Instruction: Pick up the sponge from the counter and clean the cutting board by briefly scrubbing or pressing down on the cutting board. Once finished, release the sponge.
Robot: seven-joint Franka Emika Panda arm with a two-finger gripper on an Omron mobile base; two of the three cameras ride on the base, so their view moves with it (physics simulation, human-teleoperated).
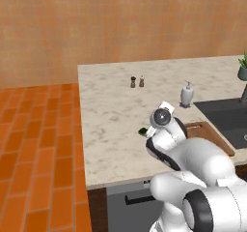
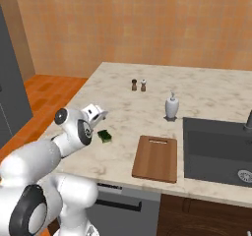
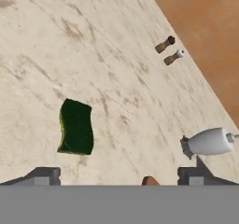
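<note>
The sponge (image 3: 76, 127), a dark green block with a yellowish edge, lies flat on the beige marble counter (image 1: 108, 129). My gripper (image 3: 119, 176) hovers above it, open, its two fingertips (image 3: 45, 175) spread wide with nothing between them. From the base cameras, the sponge (image 2: 104, 136) rests just below my hand (image 2: 94, 113). In the left base view the sponge (image 1: 143, 130) peeks out beside the arm. The reddish-brown cutting board (image 2: 156, 158) lies near the counter's front edge, right of the sponge; the arm partly hides the cutting board (image 1: 212, 134).
Two small shakers (image 2: 138, 85) stand at the back of the counter. A white soap dispenser (image 2: 171, 106) stands by the dark sink basin (image 2: 216, 149), which is right of the board. A plant (image 1: 242, 69) is at the far right. The counter's left edge drops to orange floor tiles (image 1: 38, 144).
</note>
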